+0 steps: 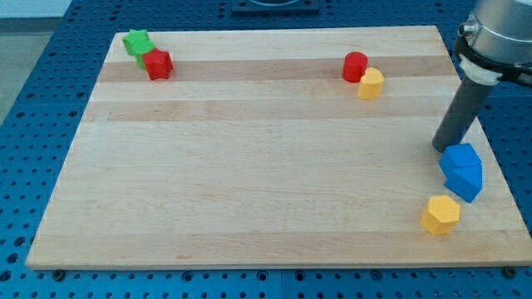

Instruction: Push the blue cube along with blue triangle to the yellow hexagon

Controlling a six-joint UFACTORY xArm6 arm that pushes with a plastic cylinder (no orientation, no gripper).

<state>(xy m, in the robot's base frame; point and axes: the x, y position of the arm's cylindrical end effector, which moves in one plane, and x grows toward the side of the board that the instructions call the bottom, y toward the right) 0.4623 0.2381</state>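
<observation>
While my tip (442, 148) is sitting at the upper-left edge of the blue pair, the blue cube (460, 157) and blue triangle (465, 181) are lying pressed together near the board's right edge. No jaws here: a bare rod, seemingly touching the cube. Yellow hexagon (440, 215) is waiting just below and slightly left of the triangle. Judging the push as needing to run downward, toward the view's bottom, with a slight leftward lean.

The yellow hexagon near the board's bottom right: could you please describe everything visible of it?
The yellow hexagon is a small, matte, solid-looking block with six-sided faces, one tilted toward the view's top. It rests on the wooden board near the view's bottom-right corner, just below and left of the blue blocks, apparently not touching them. My tip is above those.
</observation>
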